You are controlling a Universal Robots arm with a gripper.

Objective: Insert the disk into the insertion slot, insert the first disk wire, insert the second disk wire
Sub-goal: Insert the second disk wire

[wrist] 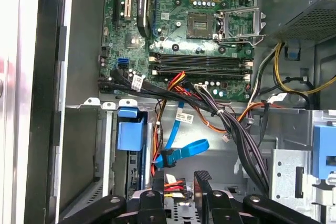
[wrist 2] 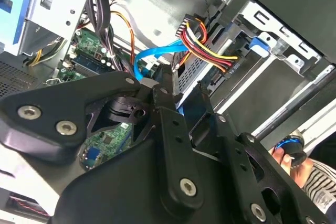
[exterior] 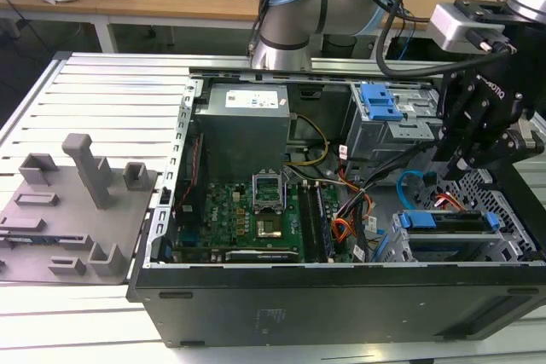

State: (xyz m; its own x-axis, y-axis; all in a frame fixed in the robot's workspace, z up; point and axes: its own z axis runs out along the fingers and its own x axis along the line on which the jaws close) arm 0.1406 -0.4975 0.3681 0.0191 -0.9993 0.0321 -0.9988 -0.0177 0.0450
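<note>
your gripper (exterior: 452, 166) hangs at about 3 o'clock in the exterior view, over the open computer case (exterior: 341, 300). its fingers (wrist: 157, 187) stand partly apart and clamp nothing you can see. a red and yellow wire bundle (wrist: 174, 184) shows in the gap between them. the disk (exterior: 448, 221) sits in the insertion slot (exterior: 503, 249) at 4 o'clock, near the gripper's 6 o'clock. the second disk wire (wrist: 184, 149) loops just beside the fingertips.

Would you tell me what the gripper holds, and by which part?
It cannot be told; the gripper hangs close to the plug end of the second disk wire.
</note>
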